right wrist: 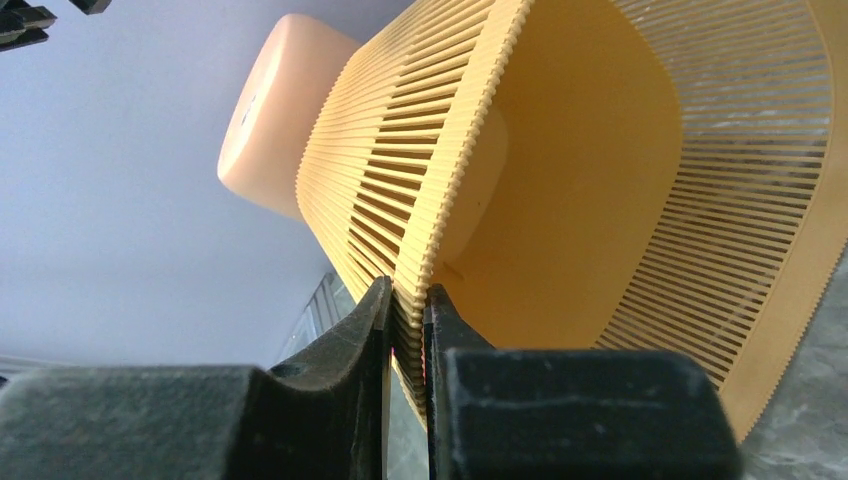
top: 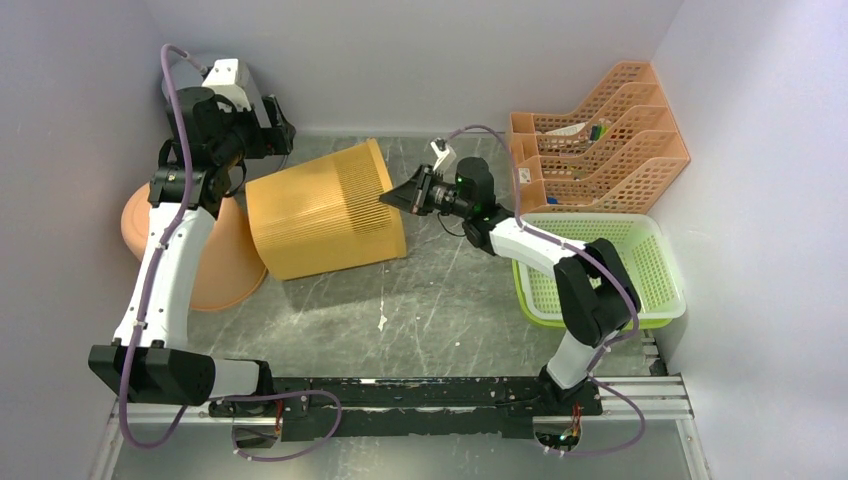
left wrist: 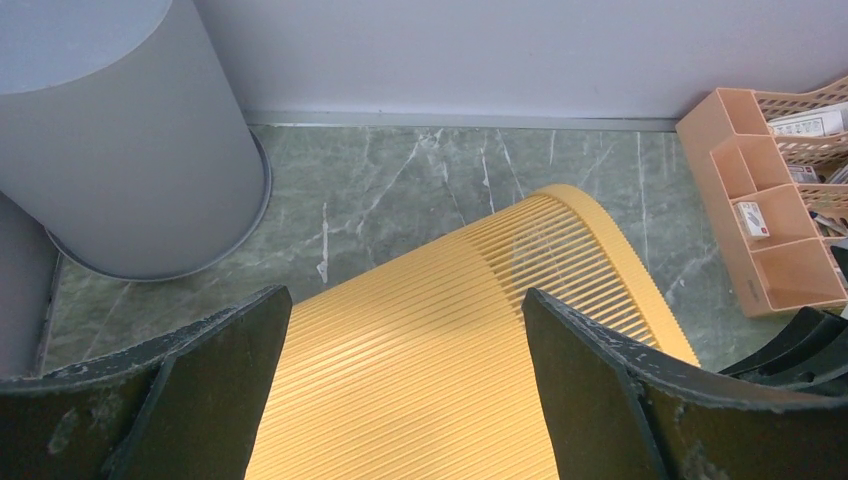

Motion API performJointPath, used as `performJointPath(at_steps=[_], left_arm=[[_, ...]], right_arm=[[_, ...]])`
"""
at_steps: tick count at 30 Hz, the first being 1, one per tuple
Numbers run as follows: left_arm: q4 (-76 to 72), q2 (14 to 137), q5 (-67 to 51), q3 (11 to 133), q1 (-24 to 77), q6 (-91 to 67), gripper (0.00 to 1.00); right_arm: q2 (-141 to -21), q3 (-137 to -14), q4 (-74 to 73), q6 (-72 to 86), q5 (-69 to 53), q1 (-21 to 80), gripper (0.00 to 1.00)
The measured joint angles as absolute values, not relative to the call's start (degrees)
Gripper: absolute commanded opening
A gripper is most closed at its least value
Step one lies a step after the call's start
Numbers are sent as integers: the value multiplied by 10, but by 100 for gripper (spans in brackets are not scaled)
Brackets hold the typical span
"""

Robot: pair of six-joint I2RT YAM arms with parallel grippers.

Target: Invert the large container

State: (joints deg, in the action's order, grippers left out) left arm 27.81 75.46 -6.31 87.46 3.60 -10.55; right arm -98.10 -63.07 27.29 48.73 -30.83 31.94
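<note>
At the far left, in the back corner, a grey cylindrical bin [left wrist: 120, 140] stands upright on the marbled green-grey surface [top: 430, 300]. The left arm mostly hides it in the top view. In front of it sits a peach tub [top: 215, 265], bottom up with its wide end down, partly covered by the left arm's white link. The left pincer [left wrist: 405, 305] is above the closed end of the large container, with its fingers [left wrist: 215, 370] spread wide apart and holding nothing. The wrist view shows them on either side of the ribbed wall from above, but whether they touch it cannot be told. The large container, a yellow slatted wastebasket [top: 325, 210], lies on its side near the middle of the surface. Its solid base points left, right up against the peach tub, and its open mouth faces right. The right pincer [right wrist: 408, 300] is clamped on the basket's rim at the side of the mouth, one finger inside the wall and one outside, with the slats pinched between them. Behind and to the right, against the back wall, an orange mesh file rack [top: 600, 140] holds a few small items in its compartments. In front of the rack is a lime-green mesh basket [top: 655, 290], and the right arm's elbow crosses over its near left corner, just beside the right wall.
</note>
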Motion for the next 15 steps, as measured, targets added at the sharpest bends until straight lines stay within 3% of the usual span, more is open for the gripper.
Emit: performJointPath(at_steps=[8, 15], left_arm=[[278, 754, -63, 872, 36, -105, 99], [279, 754, -63, 872, 36, -105, 99]], right_arm=[[-980, -547, 413, 545, -375, 274, 0], [-1069, -514, 698, 729, -448, 211, 0]])
